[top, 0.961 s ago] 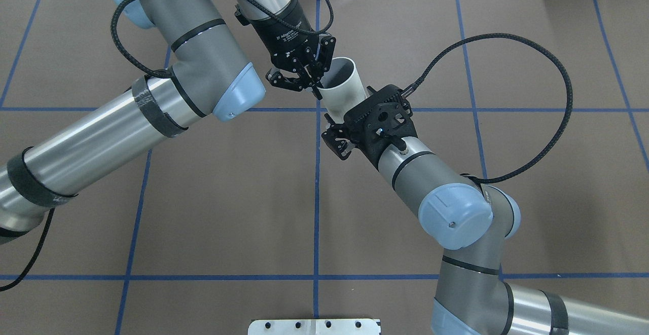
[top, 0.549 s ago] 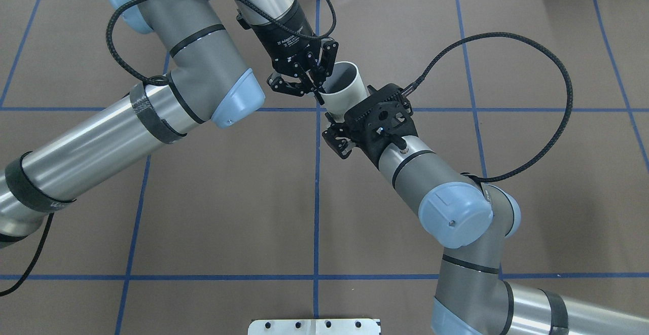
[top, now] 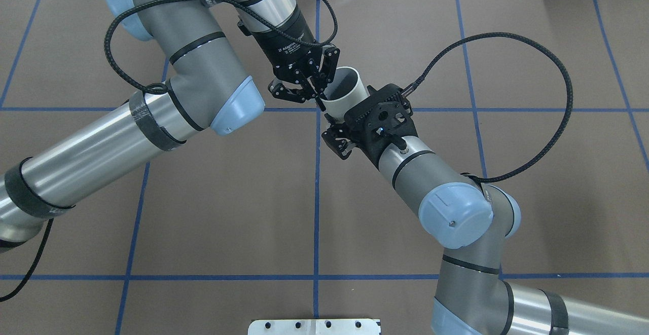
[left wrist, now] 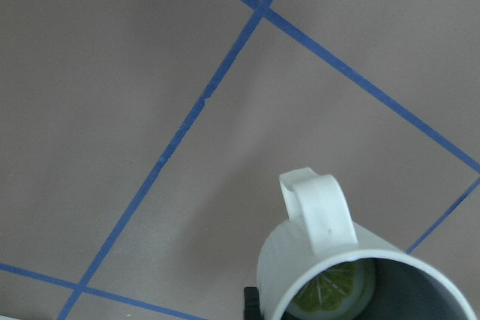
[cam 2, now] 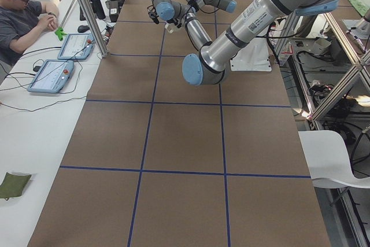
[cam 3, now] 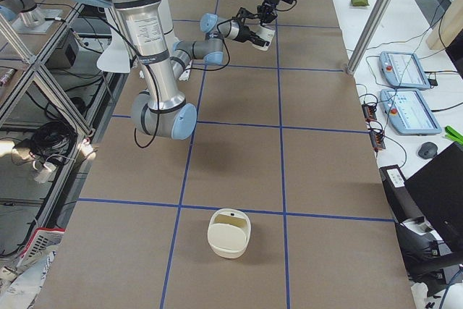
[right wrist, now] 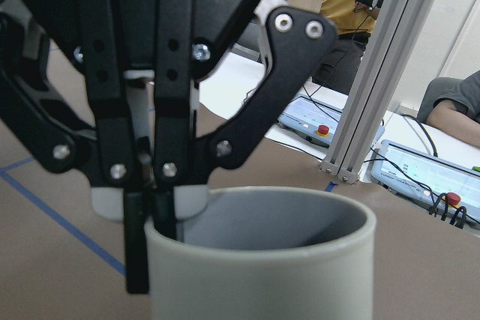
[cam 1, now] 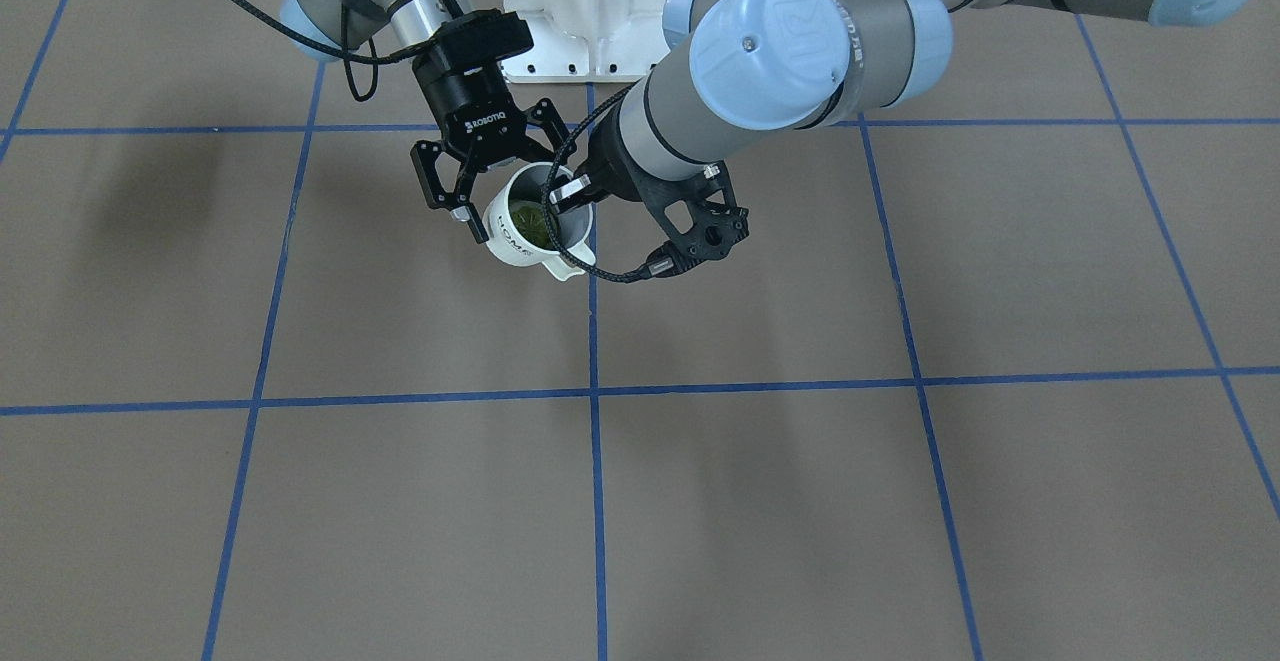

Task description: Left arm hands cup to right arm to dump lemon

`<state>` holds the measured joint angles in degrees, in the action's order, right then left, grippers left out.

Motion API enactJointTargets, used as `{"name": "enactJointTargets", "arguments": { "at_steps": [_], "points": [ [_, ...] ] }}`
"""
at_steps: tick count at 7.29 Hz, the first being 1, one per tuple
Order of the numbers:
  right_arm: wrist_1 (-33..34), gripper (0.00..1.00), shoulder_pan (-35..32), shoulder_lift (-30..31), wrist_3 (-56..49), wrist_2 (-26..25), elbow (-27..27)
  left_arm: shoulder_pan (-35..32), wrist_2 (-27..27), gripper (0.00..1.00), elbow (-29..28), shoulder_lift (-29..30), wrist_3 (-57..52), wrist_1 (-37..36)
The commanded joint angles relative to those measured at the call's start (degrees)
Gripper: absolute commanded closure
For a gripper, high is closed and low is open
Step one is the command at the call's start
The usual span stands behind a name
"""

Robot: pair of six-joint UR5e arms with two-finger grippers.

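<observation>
Overhead exterior view, working out from the robot's side: a bolted mounting plate [top: 314, 326] sits at the near edge of the brown table [top: 203, 213], which is gridded with blue tape lines [top: 317, 213].

Next out, the right arm [top: 426, 173] enters from the lower right. It points its open-frame right gripper [top: 355, 114] away from the robot, straight at the cup [top: 347, 94]. The frame covers the fingers and the cup's lower half; the fingers are wide open, but I cannot tell whether they grip.

Just beyond, the cup is up off the table, mouth upward. The left wrist view shows the lemon [left wrist: 330, 299] lying flat at its bottom.

Beyond that, the left gripper [top: 319, 94] on the left arm [top: 101, 142] reaches down onto the rim at the view's left. On the right wrist view its fingers [right wrist: 136, 252] are drawn nearly together, one inside the wall and one outside, pinching it.

Farthest off, across the table, stand an aluminium post [right wrist: 382, 73] and control tablets [right wrist: 315, 121].
</observation>
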<state>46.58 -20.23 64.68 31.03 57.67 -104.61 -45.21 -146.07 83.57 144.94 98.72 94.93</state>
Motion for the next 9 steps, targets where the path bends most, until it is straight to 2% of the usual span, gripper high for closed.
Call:
{"name": "enactJointTargets", "arguments": {
  "at_steps": [1, 6, 7, 8, 9],
  "points": [
    [0.0, 0.0, -0.07, 0.0, 0.0, -0.01, 0.02, 0.12, 0.0, 1.0, 0.37, -0.01, 0.33, 0.0],
    [0.09, 0.0, 0.19, 0.09, 0.0, -0.01, 0.11, 0.12, -0.09, 1.0, 0.99, 0.08, 0.69, 0.0],
    [0.0, 0.03, 0.19, 0.09, 0.0, 0.08, 0.11, 0.21, -0.09, 1.0, 1.07, 0.08, 0.77, 0.0],
    [0.0, 0.3, 0.54, 0.0, 0.17, 0.08, 0.2, 0.21, -0.18, 1.0, 1.07, 0.08, 0.69, 0.08],
    [0.0, 0.75, 0.63, 0.09, 0.61, 0.08, 0.2, 0.21, -0.35, 0.84, 1.07, -0.01, 0.69, 0.17]
  ]
}}
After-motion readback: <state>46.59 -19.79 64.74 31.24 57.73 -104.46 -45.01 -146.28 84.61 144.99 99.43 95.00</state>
